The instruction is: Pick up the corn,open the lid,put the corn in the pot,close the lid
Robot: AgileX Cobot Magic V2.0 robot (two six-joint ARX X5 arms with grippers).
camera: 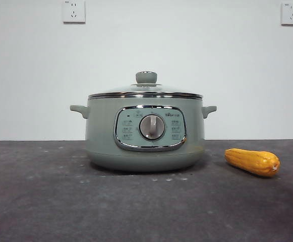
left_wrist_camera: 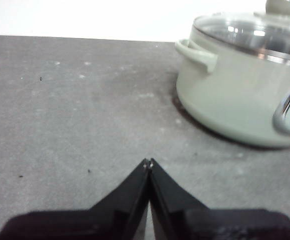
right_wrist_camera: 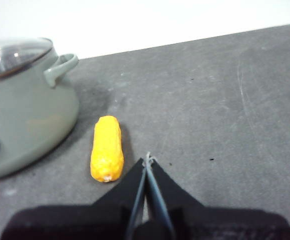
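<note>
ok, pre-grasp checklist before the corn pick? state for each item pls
1. Corn free on the table, beside the pot and not touching it: ok.
2. Right gripper near the corn: not ok; the cob lies well beyond and below its tips.
3. Right gripper ready to take the cob: not ok; jaws shut, must open first.
4. Lid seated on the pot: ok; it has to come off before the corn goes in.
5. Left gripper ready for the lid knob: not ok; jaws shut, over bare table off the pot's side.
6. Pot empty inside: cannot tell; the glass shows only glare.
</note>
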